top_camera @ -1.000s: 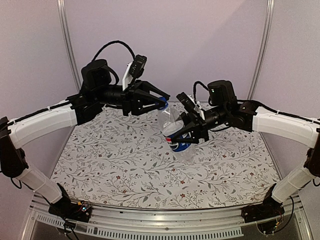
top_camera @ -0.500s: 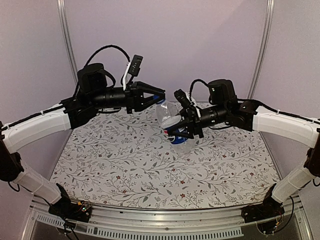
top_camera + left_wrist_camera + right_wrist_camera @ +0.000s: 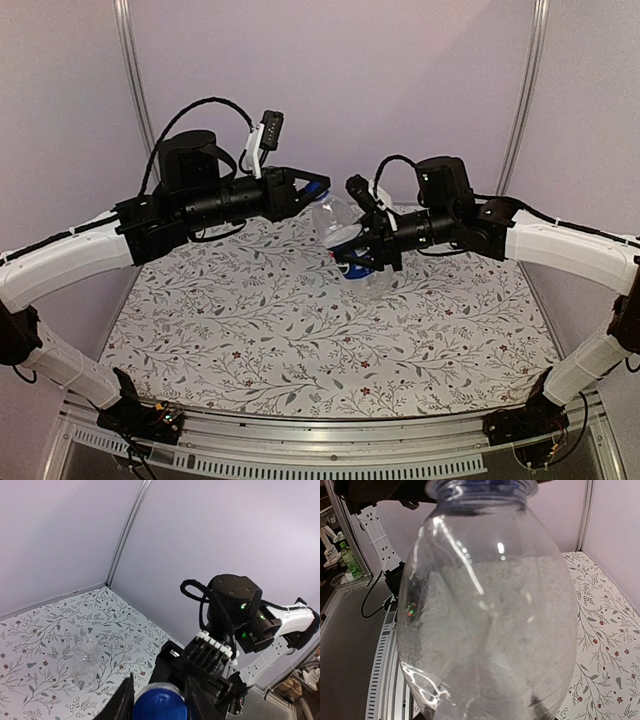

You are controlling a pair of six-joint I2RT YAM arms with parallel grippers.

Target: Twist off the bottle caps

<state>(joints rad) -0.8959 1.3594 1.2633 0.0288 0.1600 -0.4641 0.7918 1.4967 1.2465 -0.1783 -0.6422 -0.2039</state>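
Right pincer (image 3: 358,256) clamped round tall clear plastic bottle with blue label (image 3: 343,222), held tilted above floral-patterned bench (image 3: 250,330). Left pincer (image 3: 161,700) closed on its bright blue round plastic screw cap (image 3: 161,709). Short plain clear plastic bottle (image 3: 86,664) upright on bench, no cap on top.

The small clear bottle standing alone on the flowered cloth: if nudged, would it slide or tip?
Likely tips: the small bottle stands upright, narrow and apparently empty, so probably very light. Its thin clear plastic would probably dent under a firm squeeze. Once down, the round body may roll across the cloth.
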